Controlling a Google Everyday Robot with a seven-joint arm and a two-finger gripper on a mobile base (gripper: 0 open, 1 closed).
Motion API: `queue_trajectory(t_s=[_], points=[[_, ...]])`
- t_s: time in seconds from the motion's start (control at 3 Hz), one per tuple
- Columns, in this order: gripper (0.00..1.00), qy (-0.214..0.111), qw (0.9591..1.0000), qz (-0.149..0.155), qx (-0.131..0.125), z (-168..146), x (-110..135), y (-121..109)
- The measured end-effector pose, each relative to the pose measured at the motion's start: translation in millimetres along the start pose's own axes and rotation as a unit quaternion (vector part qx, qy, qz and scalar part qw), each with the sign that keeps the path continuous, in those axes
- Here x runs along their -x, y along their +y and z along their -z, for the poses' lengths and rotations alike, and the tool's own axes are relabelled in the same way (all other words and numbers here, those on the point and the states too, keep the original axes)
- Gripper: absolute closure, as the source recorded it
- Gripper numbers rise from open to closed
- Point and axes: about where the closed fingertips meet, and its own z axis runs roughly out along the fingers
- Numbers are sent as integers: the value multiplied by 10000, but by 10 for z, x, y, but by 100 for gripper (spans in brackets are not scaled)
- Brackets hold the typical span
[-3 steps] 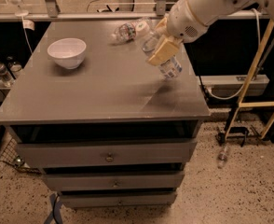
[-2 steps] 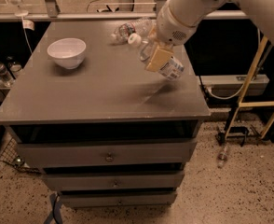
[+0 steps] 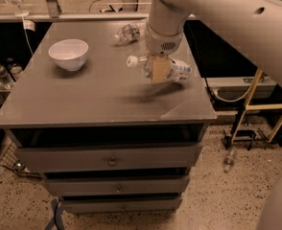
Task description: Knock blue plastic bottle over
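High camera looks steeply down at the cabinet (image 3: 83, 99), pincer (image 3: 160, 71) mid-frame.

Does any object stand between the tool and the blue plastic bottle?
Nothing visible does. The tool is right at the blue plastic bottle, above the table; the white bowl sits apart.
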Motion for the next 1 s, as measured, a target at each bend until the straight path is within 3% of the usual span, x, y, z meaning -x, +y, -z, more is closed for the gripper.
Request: queue_trajectory(t_s=[0.33,1.0], points=[[98,288,9979,450,374,-168,11,44],[53,267,9982,410,332,-182,13,33]])
